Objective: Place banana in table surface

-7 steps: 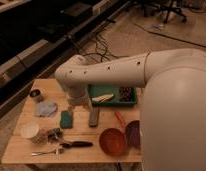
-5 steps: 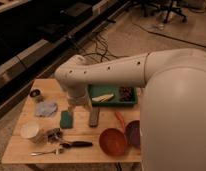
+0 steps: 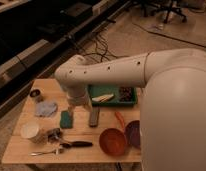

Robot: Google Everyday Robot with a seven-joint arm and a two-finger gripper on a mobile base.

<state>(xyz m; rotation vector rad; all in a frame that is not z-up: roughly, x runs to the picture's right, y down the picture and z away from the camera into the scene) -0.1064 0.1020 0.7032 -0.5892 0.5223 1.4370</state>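
Showing the white arm [image 3: 146, 75] as the largest form: it fills the right of the view and reaches leftward over the desk [image 3: 18, 147], the pale wooden table surface named in the task.

The dark green tray [image 3: 115, 95] stands at the far side of the desk, partly under the arm. A red bowl [image 3: 113, 141] and a purple bowl [image 3: 133, 134] sit near the front edge. A blue cloth [image 3: 46, 108], a grey block [image 3: 94, 116] and a green sponge [image 3: 66, 119] lie toward the middle and left.

The gripper [image 3: 78, 107] hangs at the end of the forearm that drops from the elbow. It is above the desk between sponge and block, just beside the tray's near left corner. It is partly open.

The banana [image 3: 103, 98] lies inside the tray, in its left part and roughly lengthways, not yet on the bare wood. It is near the gripper but apart from it, on the tray side and slightly farther back.

By judgement the banana is light, with a smooth skin over soft flesh that bruises under a hard squeeze, and its curve lets it roll. The best hold is probably across the narrow middle, taken from above so the tray wall does not obstruct, with gentle closing pressure.
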